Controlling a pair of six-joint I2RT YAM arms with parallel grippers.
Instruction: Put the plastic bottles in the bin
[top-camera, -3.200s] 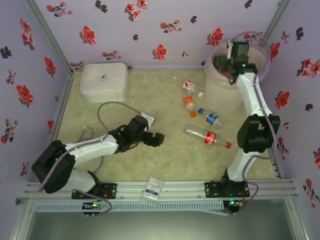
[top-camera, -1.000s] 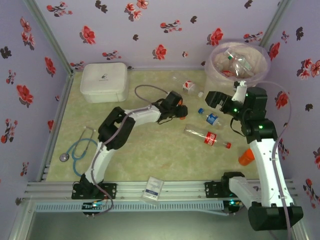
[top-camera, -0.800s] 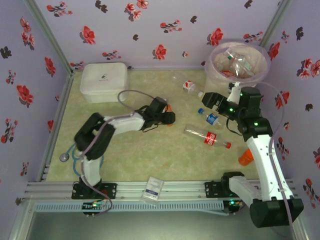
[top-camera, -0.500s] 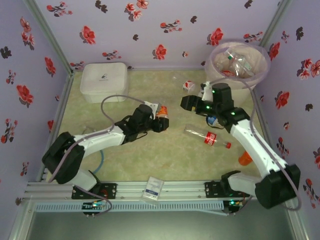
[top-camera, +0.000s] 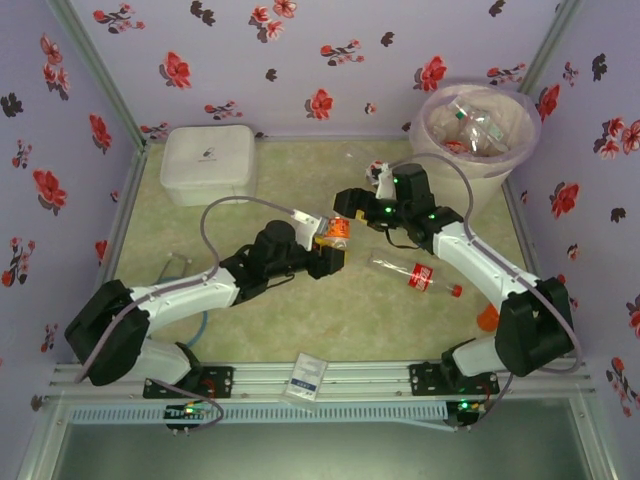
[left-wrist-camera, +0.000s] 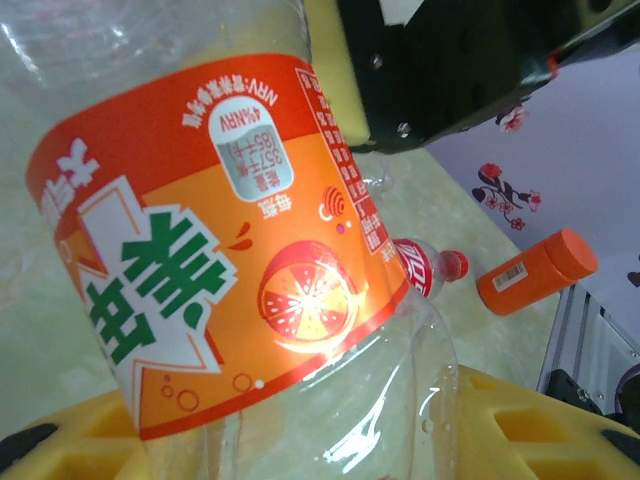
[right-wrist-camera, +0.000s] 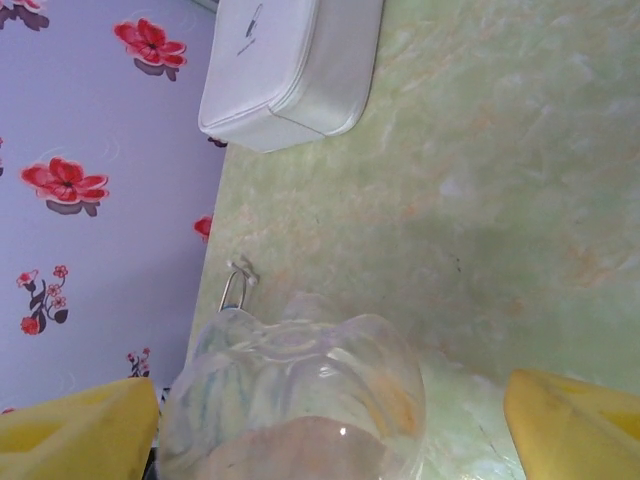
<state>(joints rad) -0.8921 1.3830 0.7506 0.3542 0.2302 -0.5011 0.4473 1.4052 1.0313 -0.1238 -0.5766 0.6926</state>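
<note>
My left gripper (top-camera: 325, 258) is shut on a clear bottle with an orange label (top-camera: 334, 232), held off the table near the middle. That bottle (left-wrist-camera: 220, 260) fills the left wrist view between my yellow pads (left-wrist-camera: 545, 430). My right gripper (top-camera: 350, 205) is open just behind it. Its yellow fingers (right-wrist-camera: 575, 430) stand wide on either side of the bottle's clear base (right-wrist-camera: 295, 400), with a gap on the right. A bottle with a red label and red cap (top-camera: 415, 273) lies on the table. The bin (top-camera: 478, 122) at the far right holds several bottles.
A white lidded box (top-camera: 208, 163) sits at the far left. An orange cylinder (top-camera: 487, 317) lies by the right wall. A small crushed bottle (top-camera: 376, 168) lies behind the right arm. A stethoscope (top-camera: 175, 268) lies under the left arm and a white card (top-camera: 310, 375) on the front rail.
My left arm pulled back toward the middle with the orange-labelled bottle. My right arm swung left from over the bin and brought its open jaws around the bottle's base.
</note>
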